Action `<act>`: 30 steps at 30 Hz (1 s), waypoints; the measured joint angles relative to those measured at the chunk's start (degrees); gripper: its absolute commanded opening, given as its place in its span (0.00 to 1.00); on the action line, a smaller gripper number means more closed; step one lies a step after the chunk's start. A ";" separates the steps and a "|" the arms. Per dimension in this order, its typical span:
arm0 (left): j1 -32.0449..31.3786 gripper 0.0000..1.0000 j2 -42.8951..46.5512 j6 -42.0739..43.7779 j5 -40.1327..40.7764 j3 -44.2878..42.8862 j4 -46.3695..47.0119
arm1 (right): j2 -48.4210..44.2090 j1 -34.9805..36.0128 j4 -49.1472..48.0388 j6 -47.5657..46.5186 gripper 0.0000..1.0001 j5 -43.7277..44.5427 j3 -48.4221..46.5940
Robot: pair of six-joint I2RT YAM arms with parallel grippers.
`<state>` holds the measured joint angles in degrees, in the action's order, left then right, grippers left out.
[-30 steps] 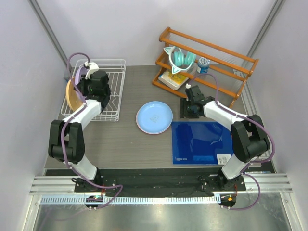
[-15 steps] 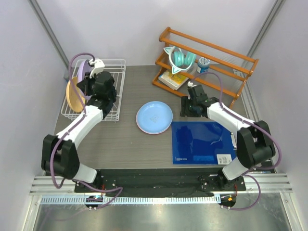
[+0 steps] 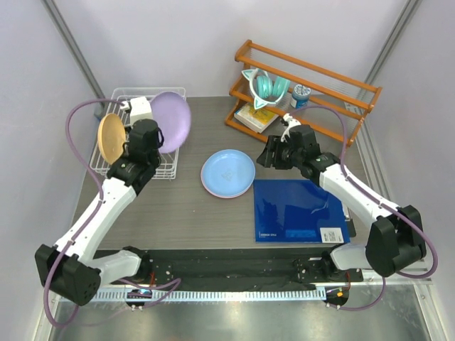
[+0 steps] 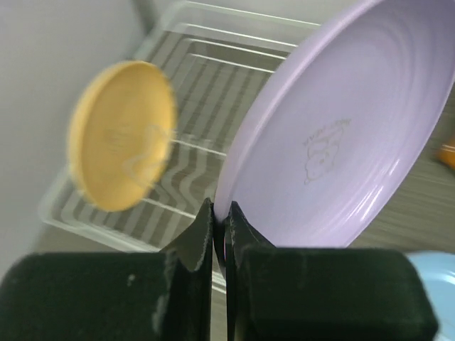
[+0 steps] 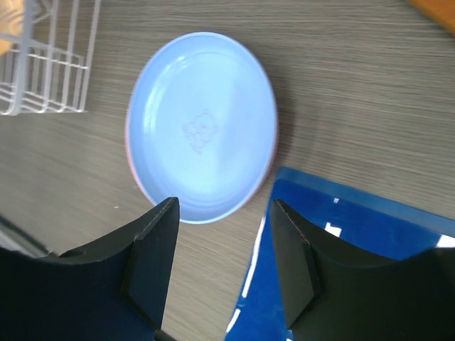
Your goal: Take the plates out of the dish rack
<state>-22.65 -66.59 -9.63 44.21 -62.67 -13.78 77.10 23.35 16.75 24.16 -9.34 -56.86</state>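
Note:
My left gripper [image 3: 153, 137] is shut on the rim of the lavender plate [image 3: 170, 119] and holds it tilted on edge above the right side of the white wire dish rack [image 3: 168, 172]. In the left wrist view my left gripper [image 4: 220, 213] pinches the lavender plate [image 4: 334, 142]. The yellow-orange plate [image 3: 110, 136] stands upright in the rack's left side and also shows in the left wrist view [image 4: 122, 135]. The blue plate [image 3: 227, 173] lies flat on the table with a pink rim [image 5: 129, 160] under it. My right gripper [image 3: 268, 156] is open and empty just right of the blue plate [image 5: 202, 124].
A blue mat [image 3: 298, 209] lies at the right front. An orange wooden shelf rack [image 3: 313, 78] at the back right holds teal headphones [image 3: 266, 89], a can [image 3: 301, 96] and a book [image 3: 254, 117]. Grey walls close in both sides.
My left gripper has lifted the lavender plate up and to the right out of the rack. My right gripper has risen beside the blue plate.

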 measured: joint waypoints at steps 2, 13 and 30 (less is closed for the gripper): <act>0.02 0.00 1.53 -4.33 -8.46 2.47 -0.76 | -0.37 0.04 -3.26 1.46 0.59 -2.93 1.66; -0.33 0.00 0.48 -20.41 -42.60 11.87 -0.31 | -0.15 0.92 -12.92 4.46 0.60 -9.53 3.52; -1.66 0.04 0.46 -25.05 -48.04 15.93 1.62 | 10.58 4.83 -12.04 3.02 0.01 -8.24 -1.57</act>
<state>-24.32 -66.13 -34.68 -3.84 -46.74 -12.16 87.68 28.18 4.71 27.18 -17.58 -58.43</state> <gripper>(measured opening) 0.035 0.128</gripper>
